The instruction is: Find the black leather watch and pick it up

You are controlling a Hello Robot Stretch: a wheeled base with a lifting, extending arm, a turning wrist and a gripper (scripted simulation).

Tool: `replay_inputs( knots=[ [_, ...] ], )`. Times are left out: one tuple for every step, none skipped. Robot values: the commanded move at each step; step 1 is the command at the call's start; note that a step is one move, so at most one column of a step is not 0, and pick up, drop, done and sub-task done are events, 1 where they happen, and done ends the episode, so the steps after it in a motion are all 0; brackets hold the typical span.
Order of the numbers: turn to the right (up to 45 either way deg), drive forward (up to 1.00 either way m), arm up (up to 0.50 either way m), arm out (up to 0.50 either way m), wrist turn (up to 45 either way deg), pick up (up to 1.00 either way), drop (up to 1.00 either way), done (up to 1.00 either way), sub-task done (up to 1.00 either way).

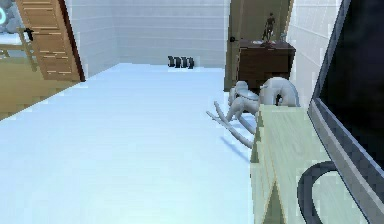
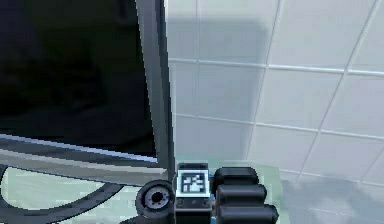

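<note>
Dark pincer sat by grey curved screen stand on pale-green counter; whether it held anything could not be told.

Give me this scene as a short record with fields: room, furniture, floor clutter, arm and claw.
room: pale floor, white tiled wall
door: wooden door at the forward view's left
far wall: small dark things on the floor, too small to name
cabinet: dark wooden cabinet with a small statue on top
stand: pale wooden stand bearing a television
floor clutter: pale curved shapes beside the stand
arm: dark arm with a white marker square
end: claw low by the television's base; cannot tell whether it holds anything
</note>
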Motion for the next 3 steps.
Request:
replay_inputs(
  knots=[
    [0.0,0.0,0.0,0.0,45.0,0.0,0.0,0.0,0.0],
    [0.0,0.0,0.0,0.0,6.0,0.0,0.0,0.0,0.0],
    [0.0,0.0,-0.3,0.0,0.0,0.0,0.0,0.0,0.0]
  ],
)
